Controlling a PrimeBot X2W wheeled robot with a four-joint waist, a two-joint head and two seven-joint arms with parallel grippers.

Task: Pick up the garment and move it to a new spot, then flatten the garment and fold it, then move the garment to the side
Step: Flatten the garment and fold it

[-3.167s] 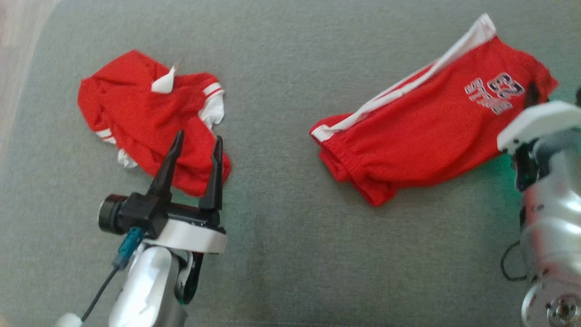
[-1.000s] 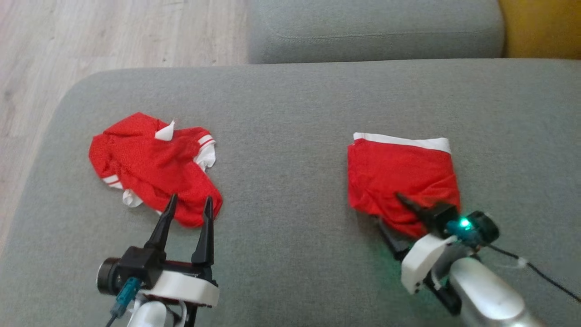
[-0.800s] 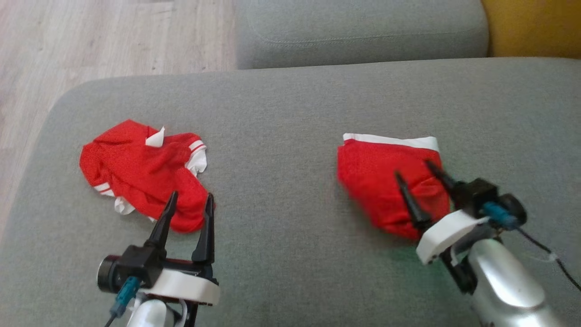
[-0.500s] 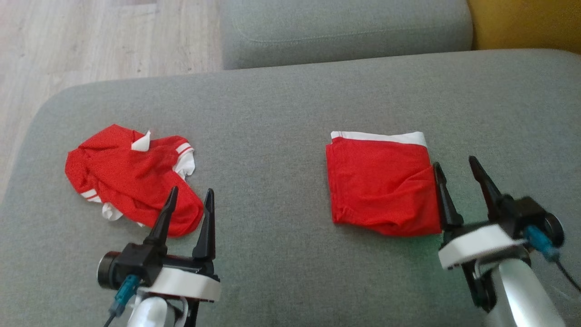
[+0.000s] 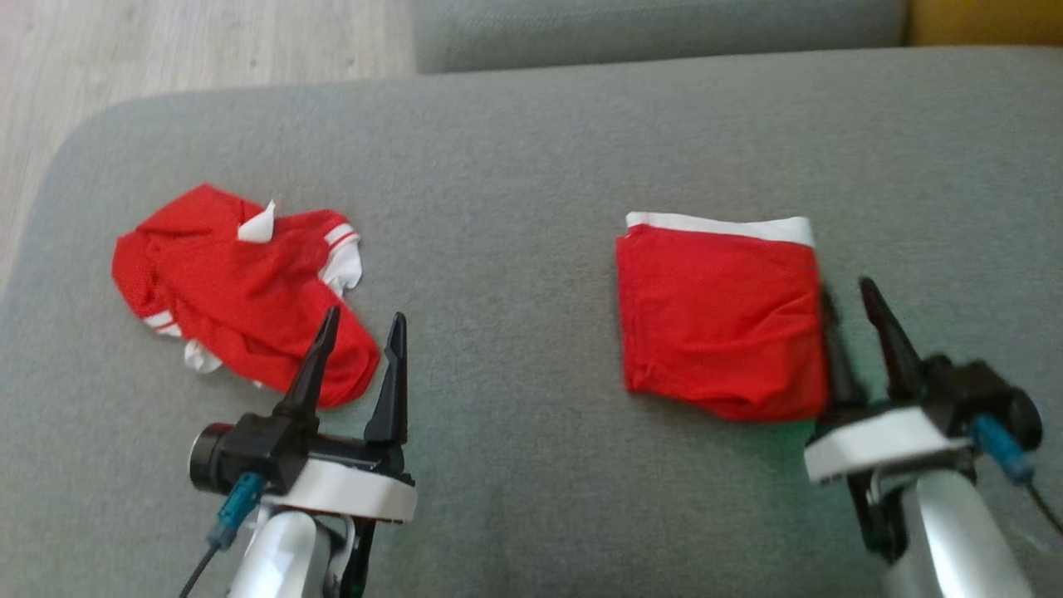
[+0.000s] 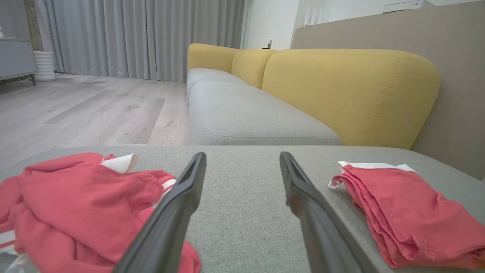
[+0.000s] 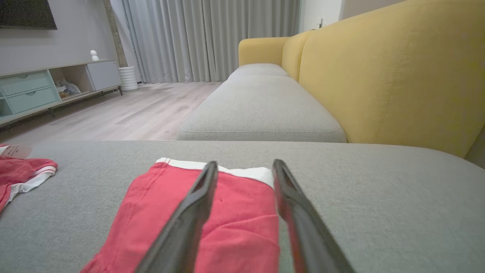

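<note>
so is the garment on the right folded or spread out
Folded: the garment lies as a compact rectangle, stacked layers visible at its edge.

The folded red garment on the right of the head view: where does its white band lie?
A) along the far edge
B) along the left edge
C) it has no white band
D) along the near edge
A: the white band runs along the edge of the folded red garment that lies farthest from the robot.

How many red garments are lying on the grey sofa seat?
2. The crumpled garment lies on the left, just beyond the left hand. The folded garment lies on the right, its edge next to the right hand. I see none hidden.
</note>
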